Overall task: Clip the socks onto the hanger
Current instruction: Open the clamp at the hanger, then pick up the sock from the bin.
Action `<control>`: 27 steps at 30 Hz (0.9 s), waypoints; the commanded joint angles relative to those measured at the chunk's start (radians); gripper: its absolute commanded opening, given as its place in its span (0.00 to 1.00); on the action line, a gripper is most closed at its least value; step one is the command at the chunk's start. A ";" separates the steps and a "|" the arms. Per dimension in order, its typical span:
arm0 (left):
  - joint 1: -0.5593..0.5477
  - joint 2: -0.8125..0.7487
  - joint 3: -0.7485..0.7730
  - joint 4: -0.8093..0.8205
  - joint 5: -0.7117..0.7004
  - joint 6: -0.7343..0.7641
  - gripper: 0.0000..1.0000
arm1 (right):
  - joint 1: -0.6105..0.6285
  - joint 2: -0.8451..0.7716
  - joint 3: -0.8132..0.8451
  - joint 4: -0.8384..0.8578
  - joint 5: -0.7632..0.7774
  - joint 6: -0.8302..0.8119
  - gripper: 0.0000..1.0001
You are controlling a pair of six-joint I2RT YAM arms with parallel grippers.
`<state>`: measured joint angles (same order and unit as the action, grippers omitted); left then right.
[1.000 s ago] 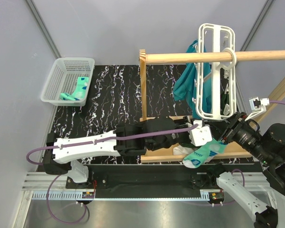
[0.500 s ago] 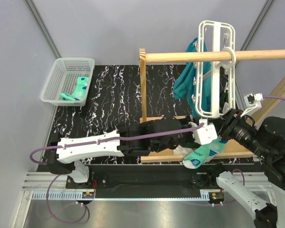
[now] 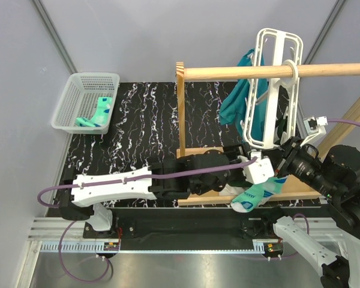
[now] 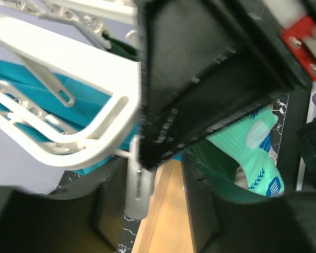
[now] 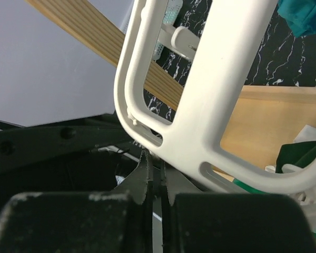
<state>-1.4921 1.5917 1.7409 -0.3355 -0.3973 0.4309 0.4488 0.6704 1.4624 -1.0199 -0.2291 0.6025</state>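
One sock (image 3: 254, 195) lies on the rack's wooden base below the hanger (image 5: 221, 89). The left gripper (image 3: 261, 173) beside the hanger is opening, not gripping. The right gripper (image 5: 154, 185) is clenched just under the frame. A second sock (image 3: 100, 111) lies in the basket (image 3: 65, 108), while the teal garment (image 3: 234, 105) and wooden rod (image 3: 228, 72) crowd the hanger.

Smooth white plastic on the hanger (image 3: 270, 90), with a slight gloss to it. The rod (image 3: 228, 72) was bare pale wood, matt. The sock (image 3: 255, 195) looked like soft knit cloth. The tabletop (image 3: 138, 120) was black with white veins, marble-look, faintly shiny. The basket (image 3: 63, 111) was perforated white plastic, the teal garment (image 3: 233, 111) limp matt cloth.
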 commanded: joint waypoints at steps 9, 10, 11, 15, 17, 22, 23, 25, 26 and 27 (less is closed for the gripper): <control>-0.017 -0.367 -0.299 0.181 -0.003 -0.193 0.79 | 0.001 0.003 -0.010 0.119 0.022 0.002 0.00; -0.017 -0.401 -0.325 0.182 -0.005 -0.214 0.79 | 0.002 -0.002 -0.011 0.119 0.028 0.000 0.00; -0.017 -0.474 -0.374 0.176 -0.020 -0.236 0.78 | 0.002 -0.002 -0.013 0.119 0.031 -0.003 0.00; -0.013 -0.609 -0.452 0.080 -0.100 -0.358 0.76 | 0.001 -0.011 -0.028 0.121 0.034 -0.007 0.00; -0.005 -0.656 -0.490 0.011 -0.158 -0.394 0.74 | 0.001 -0.015 -0.031 0.119 0.034 -0.007 0.00; 0.114 -0.818 -0.632 -0.158 -0.281 -0.596 0.65 | 0.002 -0.015 -0.034 0.115 0.043 -0.018 0.00; 0.172 -0.840 -0.658 -0.175 -0.310 -0.627 0.64 | 0.001 -0.018 -0.033 0.113 0.043 -0.021 0.00; 0.242 -0.904 -0.714 -0.230 -0.348 -0.725 0.63 | 0.001 -0.017 -0.036 0.110 0.043 -0.024 0.00; 0.322 -0.920 -0.727 -0.247 -0.379 -0.750 0.62 | 0.002 -0.018 -0.036 0.107 0.045 -0.027 0.00; 0.369 -0.933 -0.745 -0.284 -0.393 -0.803 0.61 | 0.001 -0.019 -0.034 0.103 0.043 -0.029 0.00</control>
<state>-1.2362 0.7071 1.0271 -0.5137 -0.6655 -0.1837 0.4496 0.6514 1.4300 -0.9810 -0.2253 0.5957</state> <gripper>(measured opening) 0.623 0.030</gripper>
